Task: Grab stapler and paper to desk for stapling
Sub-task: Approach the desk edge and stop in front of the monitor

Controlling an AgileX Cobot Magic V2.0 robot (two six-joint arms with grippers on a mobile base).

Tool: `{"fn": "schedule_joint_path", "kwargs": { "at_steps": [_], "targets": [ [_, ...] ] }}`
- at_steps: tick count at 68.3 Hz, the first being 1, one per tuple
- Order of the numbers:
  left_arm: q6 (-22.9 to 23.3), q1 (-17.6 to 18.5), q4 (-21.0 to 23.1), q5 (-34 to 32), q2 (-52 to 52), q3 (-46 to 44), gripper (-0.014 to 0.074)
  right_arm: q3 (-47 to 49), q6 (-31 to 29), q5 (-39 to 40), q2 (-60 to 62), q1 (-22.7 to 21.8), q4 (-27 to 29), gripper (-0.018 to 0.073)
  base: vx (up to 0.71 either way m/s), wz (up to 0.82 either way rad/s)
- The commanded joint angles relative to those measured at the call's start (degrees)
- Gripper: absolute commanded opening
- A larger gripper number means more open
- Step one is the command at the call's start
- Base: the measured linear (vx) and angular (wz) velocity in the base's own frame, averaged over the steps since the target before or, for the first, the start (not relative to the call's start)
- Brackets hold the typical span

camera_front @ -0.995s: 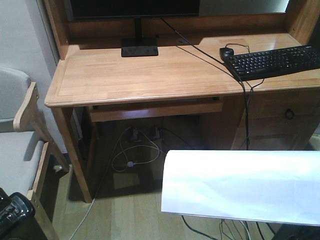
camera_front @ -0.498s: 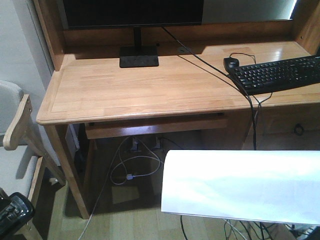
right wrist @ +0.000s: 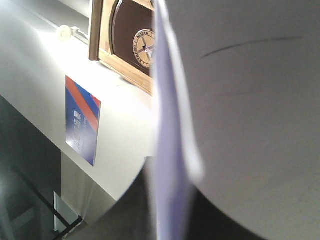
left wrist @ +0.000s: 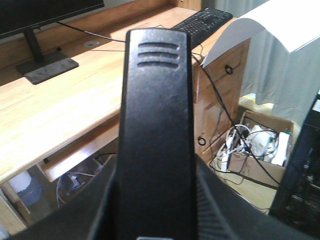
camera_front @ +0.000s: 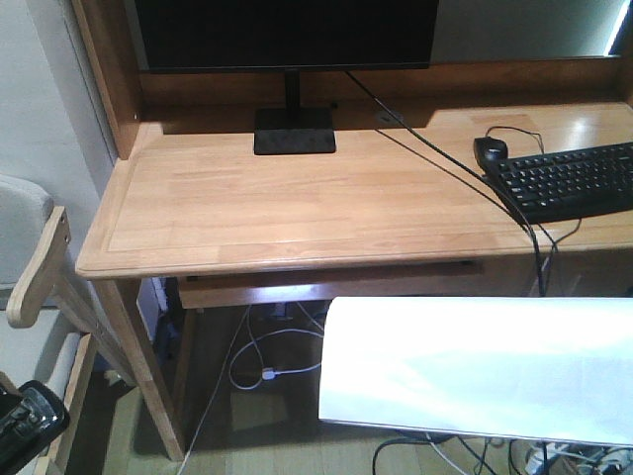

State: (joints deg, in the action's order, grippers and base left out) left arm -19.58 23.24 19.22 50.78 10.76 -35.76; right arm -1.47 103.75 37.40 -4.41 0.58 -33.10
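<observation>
The black stapler (left wrist: 156,100) fills the middle of the left wrist view, pointing at the desk. My left gripper (left wrist: 156,210) is shut on its rear, one dark finger (left wrist: 100,215) on each side. In the front view that gripper and stapler show as a black shape (camera_front: 25,424) at the bottom left corner, below desk height. The white paper (camera_front: 475,366) hangs in the air in front of the desk's (camera_front: 297,213) front edge, at the lower right. In the right wrist view the paper (right wrist: 245,100) stands edge-on, and my right gripper (right wrist: 172,215) is shut on it.
A monitor stand (camera_front: 294,131) sits at the back of the desk; a black keyboard (camera_front: 574,183) and mouse (camera_front: 490,149) lie at its right with cables trailing over the edge. A wooden-armed chair (camera_front: 40,277) stands left. Loose cables (camera_front: 262,371) lie under the desk, a cardboard box (left wrist: 260,150) by the drawers.
The whole view has shifted: the desk, monitor stand and keyboard now sit further right and lower in the picture and look closer. Paper and left gripper keep their places in the frame.
</observation>
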Motion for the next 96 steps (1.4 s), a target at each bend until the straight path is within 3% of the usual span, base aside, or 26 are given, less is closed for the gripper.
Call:
{"fn": "schedule_joint_path", "kwargs": {
  "at_steps": [1, 96],
  "targets": [
    [0.14, 0.26, 1.8, -6.22, 1.04, -1.51, -0.0006, 1.64, -0.75, 2.97, -0.68, 0.06, 0.89, -0.0003, 0.18, 0.08],
    [0.14, 0.26, 1.8, -6.22, 1.04, -1.51, -0.0006, 1.64, -0.75, 2.97, -0.68, 0.06, 0.89, -0.0002, 0.15, 0.04]
  ]
}}
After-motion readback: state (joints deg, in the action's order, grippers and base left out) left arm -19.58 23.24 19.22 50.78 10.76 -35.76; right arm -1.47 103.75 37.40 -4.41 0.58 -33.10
